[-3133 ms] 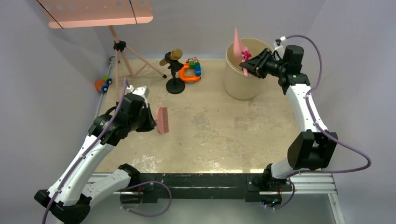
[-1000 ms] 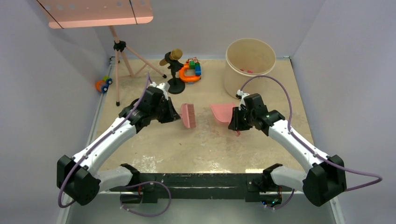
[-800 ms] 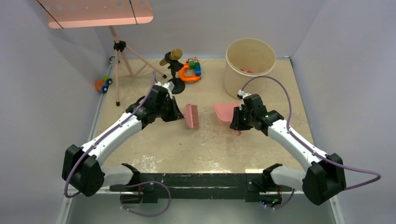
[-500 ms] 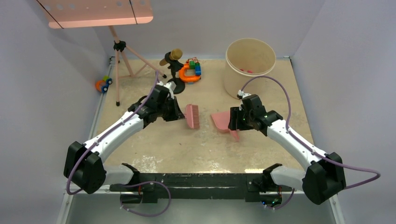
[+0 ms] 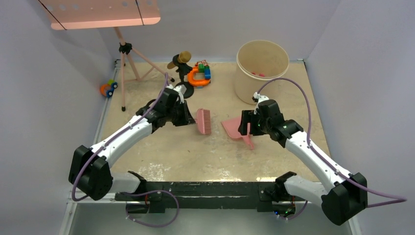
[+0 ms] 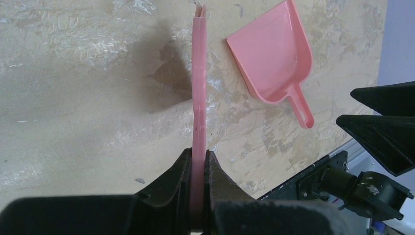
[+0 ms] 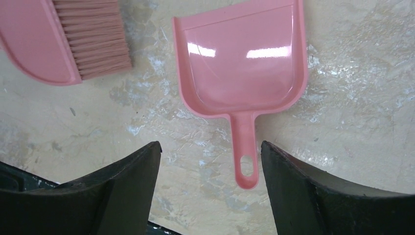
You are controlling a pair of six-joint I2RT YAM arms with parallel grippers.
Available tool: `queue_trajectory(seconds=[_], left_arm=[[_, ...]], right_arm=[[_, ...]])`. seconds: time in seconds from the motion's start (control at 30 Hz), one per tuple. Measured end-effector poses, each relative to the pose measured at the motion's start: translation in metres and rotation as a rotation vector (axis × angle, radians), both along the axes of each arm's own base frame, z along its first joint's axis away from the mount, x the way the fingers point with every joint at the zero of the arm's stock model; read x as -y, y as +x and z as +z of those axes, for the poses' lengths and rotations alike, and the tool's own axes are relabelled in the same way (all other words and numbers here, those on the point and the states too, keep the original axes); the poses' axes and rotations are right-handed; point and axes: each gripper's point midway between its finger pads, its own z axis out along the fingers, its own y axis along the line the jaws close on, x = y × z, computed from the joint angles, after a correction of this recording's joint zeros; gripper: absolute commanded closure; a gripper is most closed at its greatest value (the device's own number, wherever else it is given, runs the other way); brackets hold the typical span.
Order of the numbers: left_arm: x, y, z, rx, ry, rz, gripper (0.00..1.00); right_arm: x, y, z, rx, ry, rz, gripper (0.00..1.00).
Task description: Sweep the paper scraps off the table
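Pinching the handle of the pink brush, the left jaws are holding it near the middle of the table, with the bristles pointing away from the left arm. The left wrist view is showing the brush edge-on, so whether the bristles are touching the table cannot be told.

Along the left edge, a small orange and blue toy is sitting just off the table. A pink tripod is standing at the far left corner. By the far edge, a microphone stand is standing beside toy blocks with an orange ring.

Just right of the brush, the pink dustpan is lying flat on the table, its open mouth facing the far edge and its handle pointing toward the near edge. The two are near each other but apart.

The right jaws are spread wide and hovering over the dustpan's handle, which is showing between them with clear gaps on both sides.

At the far right corner, a cream tub is standing upright. The paper scraps are showing as a few small red and pink bits inside it.
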Motion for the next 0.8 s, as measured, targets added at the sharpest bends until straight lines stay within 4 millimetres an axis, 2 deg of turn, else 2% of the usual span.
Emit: queue_trajectory(seconds=[0.1, 0.13, 0.17, 0.23, 0.27, 0.37, 0.53, 0.63, 0.8], left_arm=[[0.005, 0.004, -0.003, -0.022, 0.002, -0.011, 0.6], [0.006, 0.005, -0.003, -0.027, 0.006, -0.016, 0.4], [0.006, 0.007, -0.003, -0.029, 0.014, -0.02, 0.26], [0.005, 0.009, 0.001, -0.026, 0.03, -0.018, 0.04], [0.003, 0.01, 0.004, -0.018, 0.04, -0.013, 0.01], [-0.007, 0.012, 0.012, 0.016, 0.077, 0.013, 0.01], [-0.036, 0.005, 0.03, 0.089, 0.161, 0.069, 0.01], [-0.056, -0.002, 0.051, 0.175, 0.184, 0.121, 0.03], [-0.084, -0.033, 0.075, 0.322, 0.128, 0.173, 0.0]], right_arm=[[0.001, 0.0, 0.004, 0.014, 0.004, -0.007, 0.22], [0.001, 0.0, 0.003, 0.013, 0.003, -0.008, 0.22], [0.001, 0.0, 0.003, 0.012, 0.002, -0.008, 0.22], [0.002, -0.001, 0.003, 0.011, 0.001, -0.008, 0.23], [0.002, -0.001, 0.003, 0.013, 0.002, -0.008, 0.23], [0.002, -0.001, 0.008, 0.029, 0.01, -0.009, 0.23], [0.005, -0.003, 0.025, 0.09, 0.034, -0.014, 0.22], [0.009, -0.005, 0.048, 0.174, 0.061, -0.029, 0.22], [0.024, -0.014, 0.108, 0.4, 0.143, -0.072, 0.22]])
